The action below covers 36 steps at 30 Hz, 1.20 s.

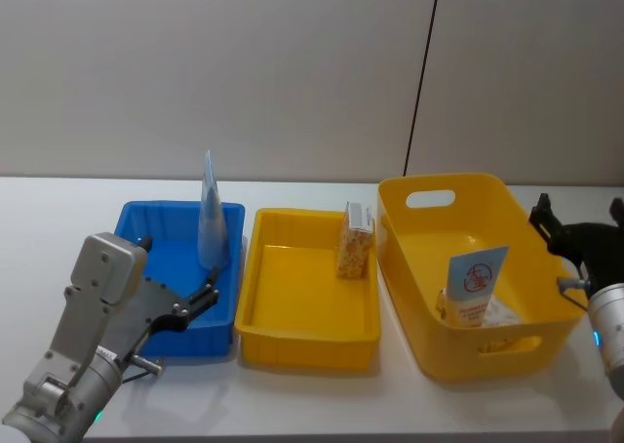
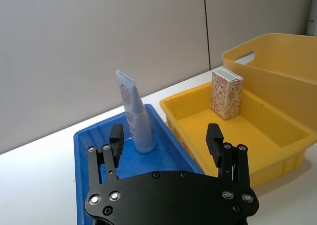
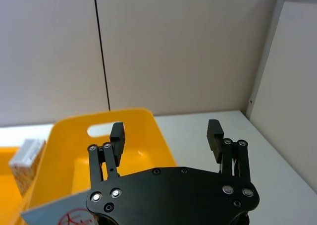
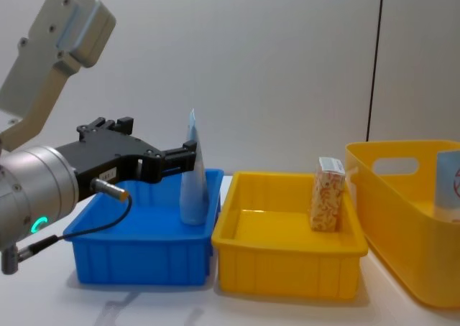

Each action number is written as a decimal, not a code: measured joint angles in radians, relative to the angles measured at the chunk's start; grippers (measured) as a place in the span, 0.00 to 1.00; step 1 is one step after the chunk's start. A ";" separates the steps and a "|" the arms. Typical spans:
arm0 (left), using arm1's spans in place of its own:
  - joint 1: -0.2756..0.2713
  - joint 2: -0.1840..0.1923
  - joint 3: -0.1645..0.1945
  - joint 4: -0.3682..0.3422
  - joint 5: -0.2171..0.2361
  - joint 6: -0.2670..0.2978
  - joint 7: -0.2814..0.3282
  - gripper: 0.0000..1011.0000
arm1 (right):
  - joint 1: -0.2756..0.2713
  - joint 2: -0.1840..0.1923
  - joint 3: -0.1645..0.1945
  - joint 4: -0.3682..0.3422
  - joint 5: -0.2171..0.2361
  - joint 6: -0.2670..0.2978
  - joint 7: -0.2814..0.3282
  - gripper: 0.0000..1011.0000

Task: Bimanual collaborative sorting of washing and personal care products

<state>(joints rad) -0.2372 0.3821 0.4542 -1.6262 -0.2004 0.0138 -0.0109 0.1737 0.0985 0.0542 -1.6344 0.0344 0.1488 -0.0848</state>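
A pale blue squeeze tube (image 1: pixel 211 219) stands crimped end up in the blue bin (image 1: pixel 156 253). My left gripper (image 2: pixel 165 140) hovers open over that bin's near side, a little short of the tube (image 2: pixel 136 118), with nothing between its fingers. From the side, the left gripper (image 4: pixel 164 141) points at the tube (image 4: pixel 192 182). An orange-patterned carton (image 1: pixel 355 240) stands upright at the back right of the shallow yellow tray (image 1: pixel 307 341). Another tube with a red round logo (image 1: pixel 473 285) leans inside the deep yellow basket (image 1: pixel 507 204). My right gripper (image 3: pixel 166 132) is open and empty beside the basket's right wall.
The blue bin, the shallow tray and the deep basket sit side by side on a white table (image 1: pixel 58 219). A grey wall rises right behind them. Bare table lies left of the blue bin and in front of the containers.
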 joint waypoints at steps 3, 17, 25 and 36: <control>0.000 0.000 0.000 0.000 0.000 0.000 0.000 0.99 | -0.002 -0.003 0.005 -0.007 0.008 -0.011 0.005 0.99; 0.000 0.000 0.000 0.000 0.000 0.000 0.000 0.99 | -0.055 0.066 -0.076 -0.042 0.076 -0.040 0.046 0.99; 0.000 0.000 0.000 0.000 0.000 0.000 0.000 0.99 | -0.108 0.135 -0.158 -0.079 0.147 -0.070 0.088 0.99; 0.000 0.000 0.000 0.000 0.000 0.000 0.000 0.99 | -0.177 0.224 -0.263 -0.125 0.238 -0.109 0.143 0.99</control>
<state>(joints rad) -0.2372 0.3821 0.4542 -1.6262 -0.2004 0.0138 -0.0109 -0.0036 0.3230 -0.2092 -1.7596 0.2723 0.0401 0.0581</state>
